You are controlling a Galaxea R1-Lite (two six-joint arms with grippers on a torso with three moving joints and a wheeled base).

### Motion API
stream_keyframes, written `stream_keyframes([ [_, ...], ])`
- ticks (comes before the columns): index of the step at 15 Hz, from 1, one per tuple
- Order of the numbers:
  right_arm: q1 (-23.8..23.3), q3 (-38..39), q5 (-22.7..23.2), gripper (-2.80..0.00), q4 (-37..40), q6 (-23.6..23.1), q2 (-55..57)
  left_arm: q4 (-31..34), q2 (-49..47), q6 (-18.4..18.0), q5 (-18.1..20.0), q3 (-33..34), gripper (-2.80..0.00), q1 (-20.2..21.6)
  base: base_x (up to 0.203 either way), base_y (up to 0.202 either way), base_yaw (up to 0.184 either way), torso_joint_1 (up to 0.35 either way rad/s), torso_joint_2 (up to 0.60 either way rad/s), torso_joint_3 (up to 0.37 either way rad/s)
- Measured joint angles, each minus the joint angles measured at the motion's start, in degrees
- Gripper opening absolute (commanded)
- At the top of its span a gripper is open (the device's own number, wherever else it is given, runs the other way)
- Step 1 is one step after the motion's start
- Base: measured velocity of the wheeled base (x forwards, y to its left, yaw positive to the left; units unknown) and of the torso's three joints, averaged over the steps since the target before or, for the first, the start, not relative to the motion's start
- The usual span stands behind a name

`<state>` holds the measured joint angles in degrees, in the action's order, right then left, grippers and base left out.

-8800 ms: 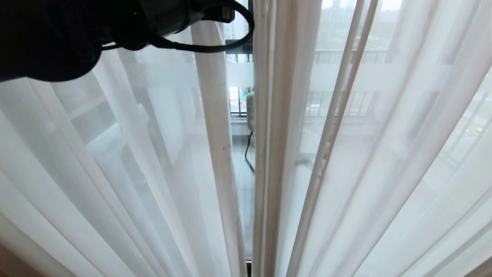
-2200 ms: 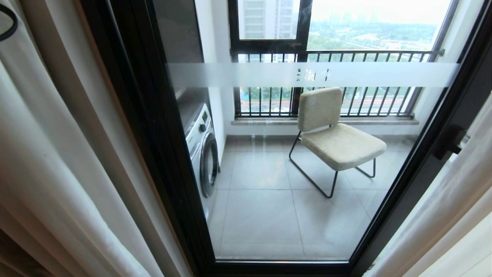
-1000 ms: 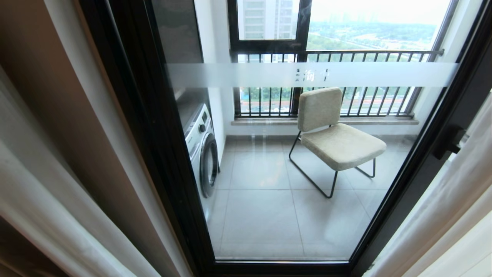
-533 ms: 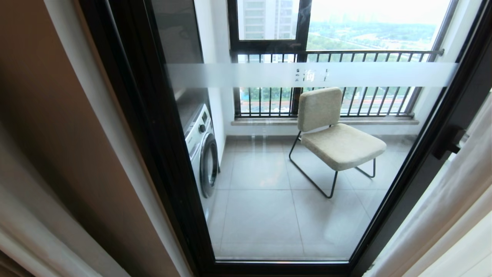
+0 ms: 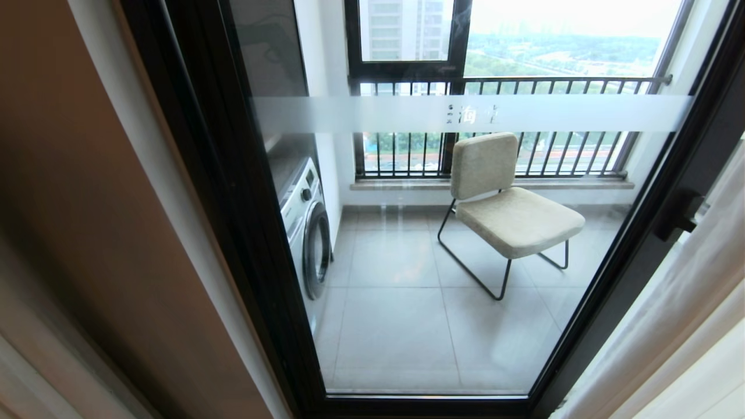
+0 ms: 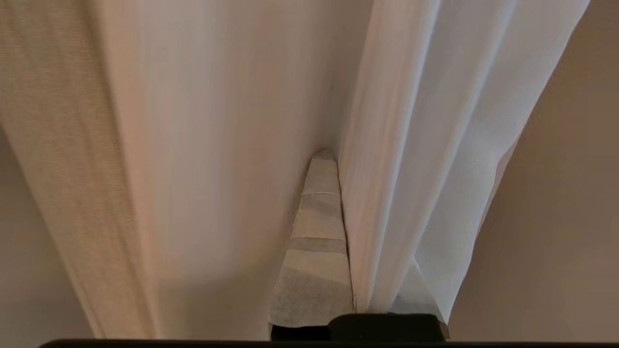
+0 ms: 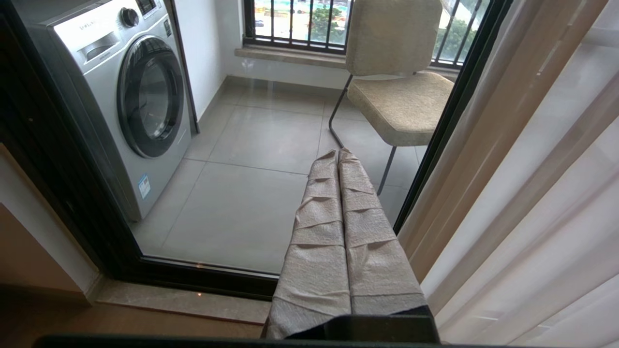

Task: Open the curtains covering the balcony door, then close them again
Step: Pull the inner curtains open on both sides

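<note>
Clamped on a fold of the soft, floor-length cream-beige and sheer white curtains, the tape-wrapped left gripper sat buried in the cloth beside the brown wall. Curtains hung parted at both sides of the black-framed glass balcony door. Light, limp fabric seemed best taken at its leading edge. Right gripper was shut, empty, facing the beige chair.

Cream-beige pleated curtains are drawn to either side of the black-framed glass balcony door; behind it, a silver front-loading washing machine is seen left of a beige cushioned metal-legged chair
</note>
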<state>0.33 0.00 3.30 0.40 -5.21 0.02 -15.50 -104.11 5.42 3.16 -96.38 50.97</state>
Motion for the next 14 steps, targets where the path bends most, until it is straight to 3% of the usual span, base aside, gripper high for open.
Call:
stream_keyframes([
  [2,0.00,0.00,0.00,-2.80,-0.03,-0.02,0.00,-0.13,-0.07,0.00,0.34,-0.54,-2.80,-1.59,0.000,0.000,0.000,0.000,0.00,0.000],
  [8,0.00,0.00,0.00,-2.80,0.00,-0.02,0.00,-0.05,1.41,0.00,9.07,-1.82,-2.80,-8.89,0.000,0.000,0.000,0.000,0.00,0.000],
  [14,0.00,0.00,-0.01,-2.80,-0.02,-0.02,0.00,-0.53,3.72,-0.03,9.30,-2.20,-2.80,-14.74,0.000,0.000,0.000,0.000,0.00,0.000],
])
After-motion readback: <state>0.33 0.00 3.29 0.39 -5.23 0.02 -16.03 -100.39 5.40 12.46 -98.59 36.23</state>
